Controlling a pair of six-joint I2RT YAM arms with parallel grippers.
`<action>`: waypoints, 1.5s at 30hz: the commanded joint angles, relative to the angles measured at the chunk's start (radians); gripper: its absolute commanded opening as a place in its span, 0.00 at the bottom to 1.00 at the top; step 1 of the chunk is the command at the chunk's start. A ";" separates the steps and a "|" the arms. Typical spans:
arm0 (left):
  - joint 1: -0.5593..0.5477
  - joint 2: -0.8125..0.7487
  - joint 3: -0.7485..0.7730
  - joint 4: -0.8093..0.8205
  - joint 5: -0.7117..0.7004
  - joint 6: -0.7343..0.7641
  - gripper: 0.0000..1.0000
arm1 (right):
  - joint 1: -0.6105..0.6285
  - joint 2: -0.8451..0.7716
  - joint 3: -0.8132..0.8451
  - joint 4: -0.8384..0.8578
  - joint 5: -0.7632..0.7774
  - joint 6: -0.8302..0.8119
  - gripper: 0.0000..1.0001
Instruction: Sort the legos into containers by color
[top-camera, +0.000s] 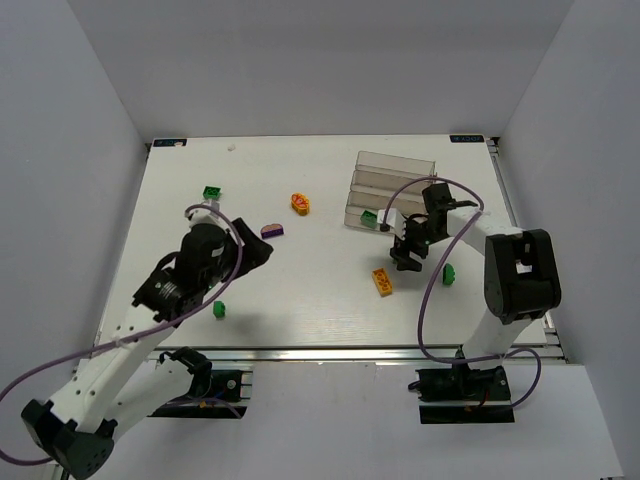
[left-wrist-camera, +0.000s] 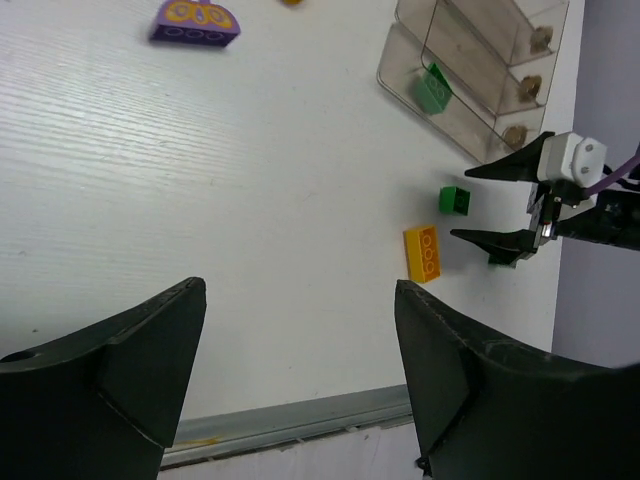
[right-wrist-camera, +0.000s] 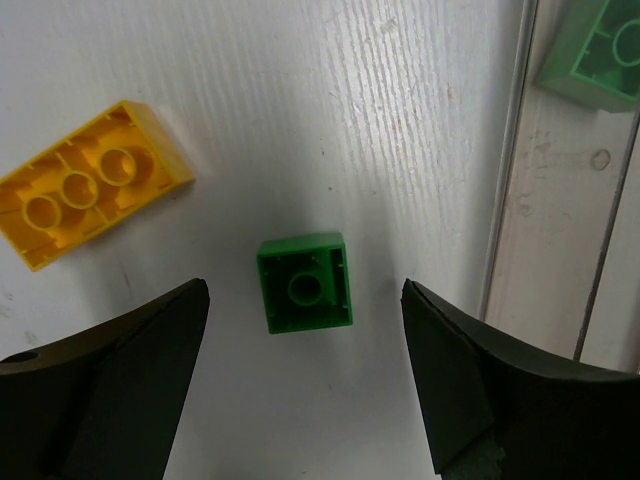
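My right gripper (top-camera: 404, 252) is open just in front of the clear stepped containers (top-camera: 390, 190). In the right wrist view its jaws (right-wrist-camera: 303, 292) straddle a small green brick (right-wrist-camera: 304, 283) lying hollow side up on the table, untouched. A yellow brick (right-wrist-camera: 90, 185) lies to its left and shows from above too (top-camera: 382, 282). One green brick (top-camera: 369, 217) lies in the lowest trough. My left gripper (top-camera: 255, 246) is open and empty over the table's middle left (left-wrist-camera: 300, 290), near a purple brick (top-camera: 271, 231).
Loose bricks: green (top-camera: 211, 191) at far left, orange (top-camera: 300, 203) mid-table, green (top-camera: 219, 310) by the left arm, green (top-camera: 449, 273) beside the right arm. The trough wall (right-wrist-camera: 510, 200) stands just right of my right jaw.
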 joint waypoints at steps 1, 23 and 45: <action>0.004 -0.087 -0.007 -0.126 -0.106 -0.052 0.86 | 0.003 0.031 0.063 0.010 0.026 -0.024 0.83; 0.004 -0.106 -0.067 -0.528 -0.350 -0.327 0.90 | 0.031 0.020 0.231 -0.160 -0.147 0.045 0.03; 0.004 0.031 -0.085 -0.509 -0.340 -0.330 0.92 | 0.031 0.179 0.494 0.111 0.170 0.823 0.28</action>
